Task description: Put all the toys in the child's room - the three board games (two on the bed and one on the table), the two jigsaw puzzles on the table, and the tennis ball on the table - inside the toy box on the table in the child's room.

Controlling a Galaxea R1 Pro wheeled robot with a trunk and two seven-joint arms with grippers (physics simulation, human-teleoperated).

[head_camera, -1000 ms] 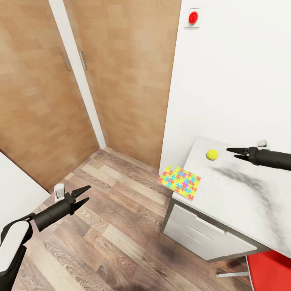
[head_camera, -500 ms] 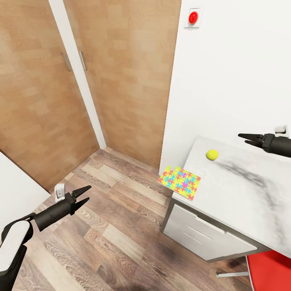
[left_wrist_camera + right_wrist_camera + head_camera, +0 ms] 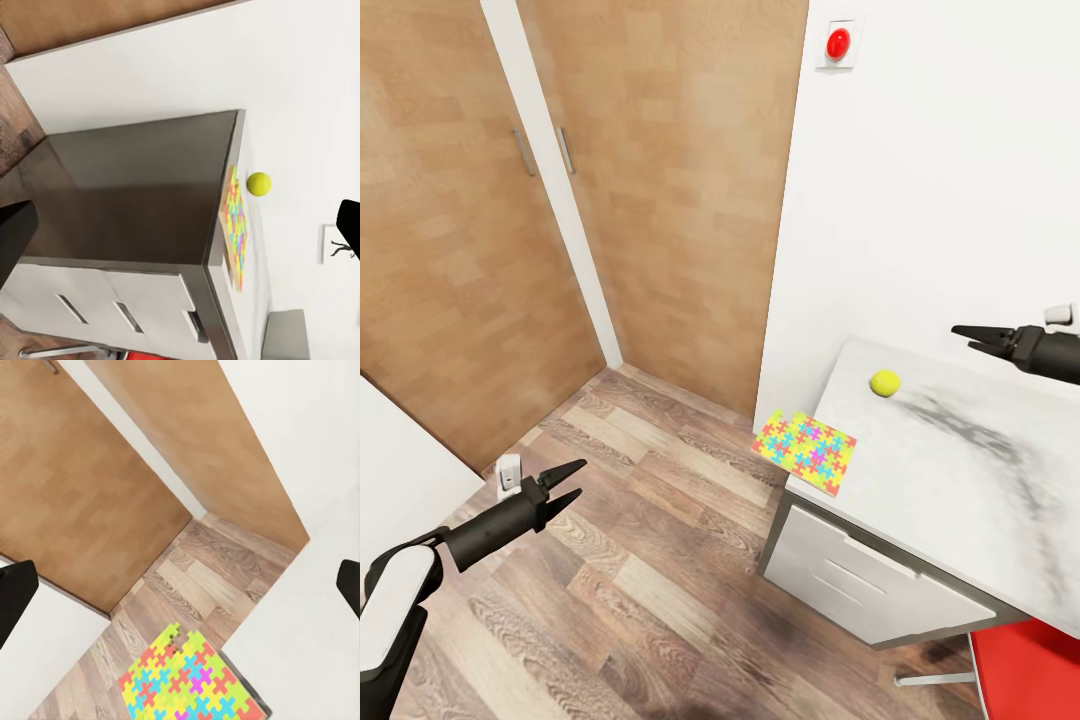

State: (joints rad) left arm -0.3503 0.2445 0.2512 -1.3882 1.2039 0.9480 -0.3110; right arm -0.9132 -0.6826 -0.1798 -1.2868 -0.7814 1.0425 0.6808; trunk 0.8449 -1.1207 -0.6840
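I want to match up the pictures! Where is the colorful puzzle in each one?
Head view: the jigsaw puzzle lies on the table's near corner, poking over the edge.
Left wrist view: seen edge-on on the tabletop, beside the tennis ball.
Right wrist view: at the bottom, over the wooden floor.
Shared landmark: the table's corner.

A yellow-green tennis ball (image 3: pixel 885 382) rests on the white table (image 3: pixel 960 490) near the wall. A multicoloured jigsaw puzzle (image 3: pixel 806 451) lies flat at the table's corner, overhanging its edge.

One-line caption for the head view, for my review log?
Open right gripper hovers above the table near tennis ball and jigsaw puzzle.
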